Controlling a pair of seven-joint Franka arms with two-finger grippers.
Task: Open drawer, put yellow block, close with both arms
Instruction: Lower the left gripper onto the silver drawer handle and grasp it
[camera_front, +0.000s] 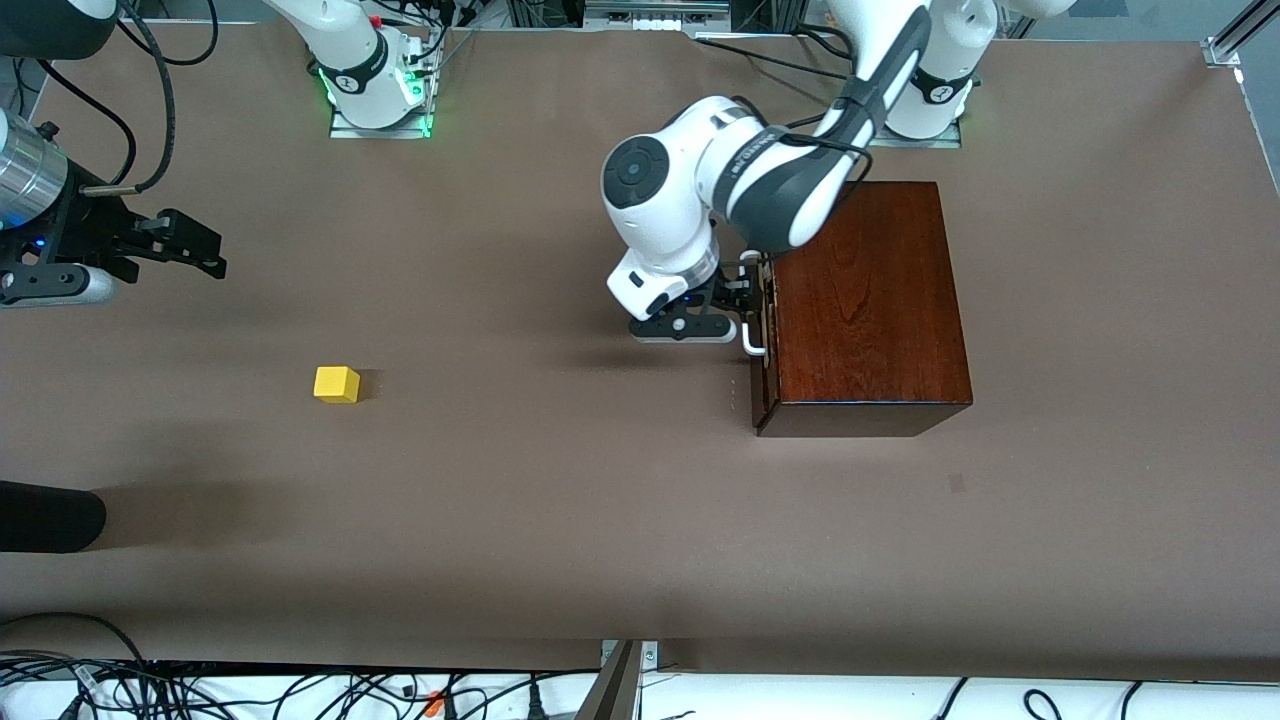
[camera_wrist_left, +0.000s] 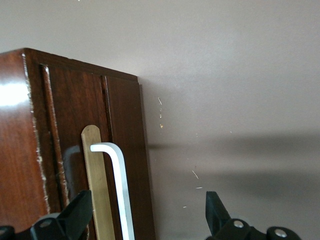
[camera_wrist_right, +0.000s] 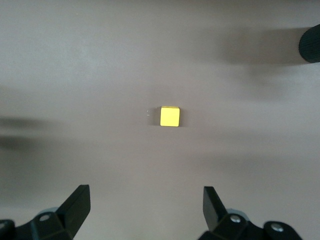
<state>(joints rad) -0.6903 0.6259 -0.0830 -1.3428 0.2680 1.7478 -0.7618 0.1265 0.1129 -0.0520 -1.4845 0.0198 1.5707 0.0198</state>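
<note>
The left arm's black two-finger gripper (camera_front: 745, 300), right of centre in the front view, stands with its fingers spread apart at the white U-shaped handle (camera_front: 752, 325) of the drawer (camera_front: 767, 340). In the left wrist view the handle (camera_wrist_left: 120, 187) runs down between the two dark fingertips (camera_wrist_left: 75, 212), which bracket it without pinching it. The drawer's dark reddish-brown front sits flush, or very nearly so, with the glossy dark-brown wooden box (camera_front: 865, 300); no pale tray shows, so the drawer reads as not yet opened.

At the upper left edge of the front view, the right arm's black two-finger gripper (camera_front: 185, 245) hovers above the brown table (camera_front: 560, 520), its fingers likewise wide apart and holding nothing. The right wrist view looks straight down past them at the small bright yellow cube (camera_wrist_right: 169, 116).

That yellow block (camera_front: 336, 384) rests on bare table at left of centre in the front view, well apart from the box and toward the right arm's end of the table.

By the look of it, the job has barely begun: the handle is about to be gripped, and the pull, the pick-up, the drop into the drawer and the two-armed closing push all remain.
</note>
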